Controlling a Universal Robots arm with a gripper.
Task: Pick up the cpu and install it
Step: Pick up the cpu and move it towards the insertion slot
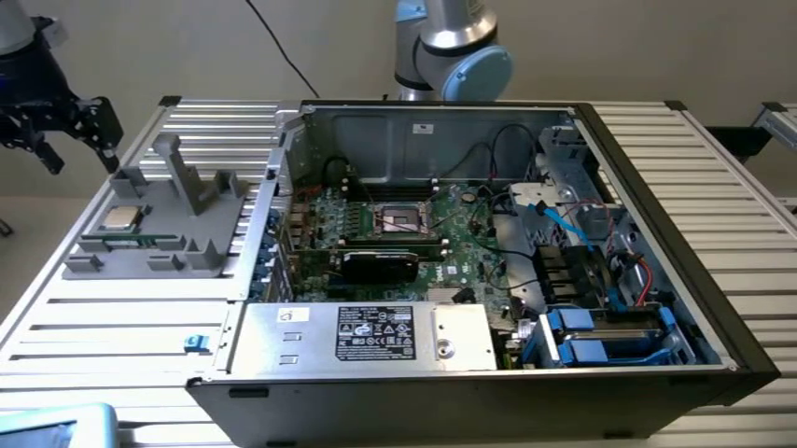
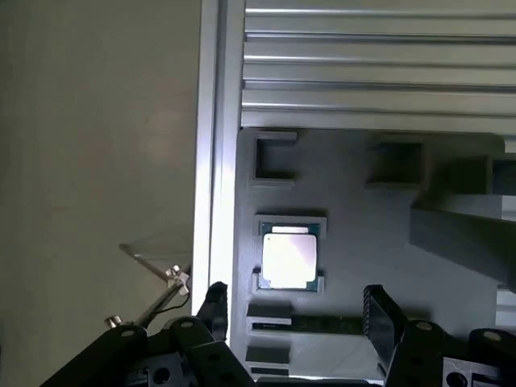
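The cpu [image 1: 121,217] is a small silver-topped square chip lying flat in a recess of the grey holder block [image 1: 162,229], on the exterior view's left beside the computer case. My gripper [image 1: 80,147] hangs in the air above and beyond the block, over the table's edge. In the wrist view the cpu [image 2: 289,256] lies just ahead of my gripper [image 2: 298,310], whose two black fingers [image 2: 383,310] stand wide apart with nothing between them. The bare socket [image 1: 401,219] sits on the motherboard inside the open case [image 1: 648,187].
A black card on a green board [image 1: 380,263] lies just in front of the socket. A silver box with a white label [image 1: 361,334] fills the case's near side. Cables and blue drive bays [image 1: 598,331] crowd the exterior view's right. One tall upright rises from the holder block.
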